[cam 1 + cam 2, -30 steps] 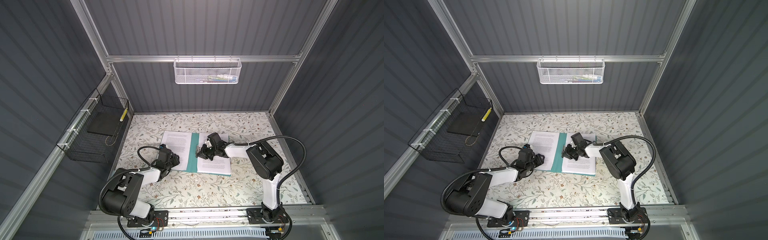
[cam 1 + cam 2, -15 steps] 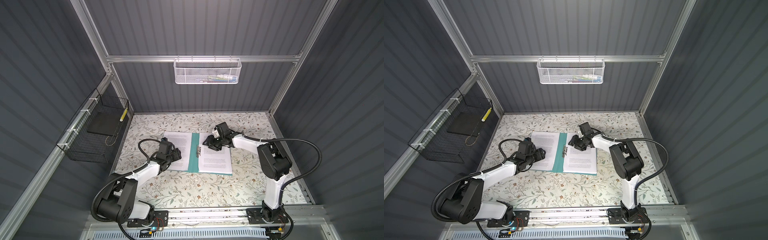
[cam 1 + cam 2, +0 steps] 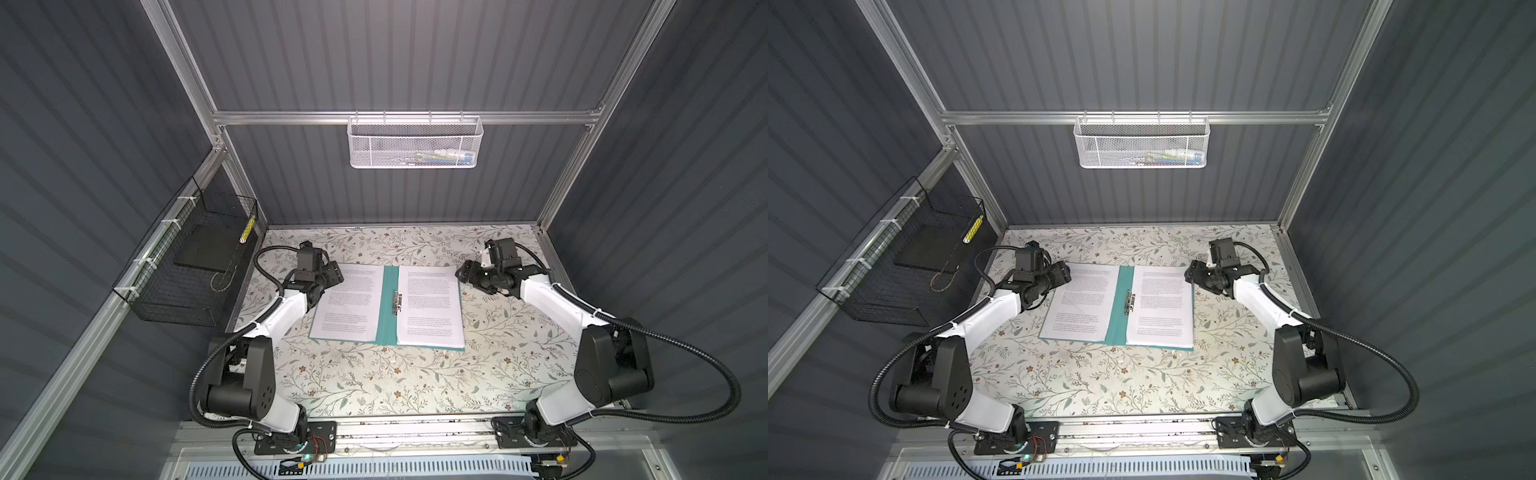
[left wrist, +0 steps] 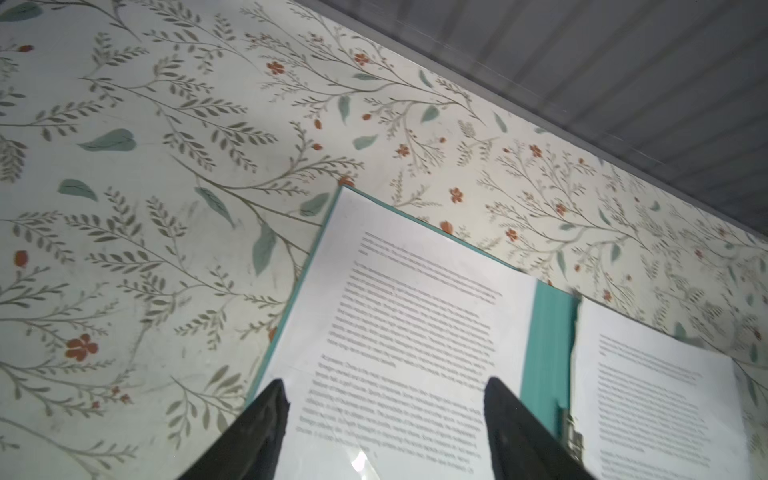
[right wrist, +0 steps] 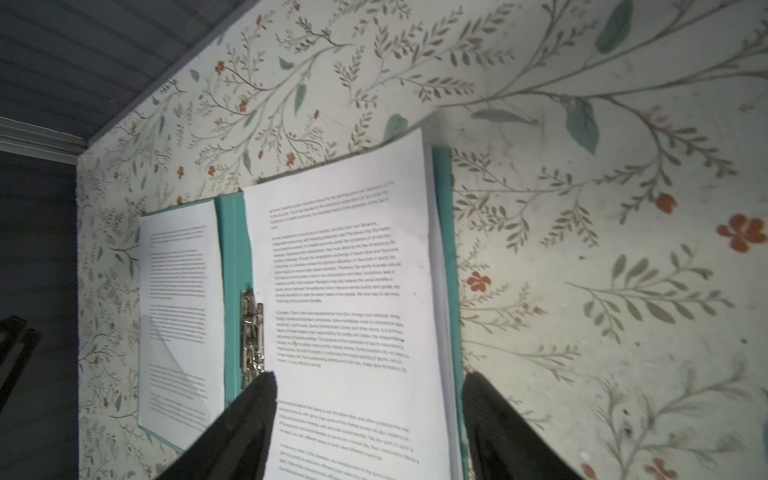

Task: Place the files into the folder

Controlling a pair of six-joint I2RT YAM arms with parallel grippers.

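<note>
The teal folder (image 3: 386, 309) lies open and flat on the floral table, its silver clip (image 3: 397, 300) by the spine. The files lie in it as white printed sheets, one on the left cover (image 3: 349, 307) and a stack on the right cover (image 3: 430, 307). My left gripper (image 3: 334, 276) hovers open at the folder's far left corner. My right gripper (image 3: 463, 274) hovers open at the far right corner. In the left wrist view the open gripper (image 4: 384, 392) frames the left sheet (image 4: 415, 316). In the right wrist view the open gripper (image 5: 370, 386) frames the right stack (image 5: 345, 257), beside the clip (image 5: 251, 332).
A black wire basket (image 3: 187, 266) on the left wall holds a dark slab (image 3: 208, 249). A white mesh basket (image 3: 415, 141) hangs on the back wall. Floral table (image 3: 374, 382) stretches in front of the folder.
Both grippers have opened and drawn away from the folder's middle, outward and toward the back. The right one has left the clip area.
</note>
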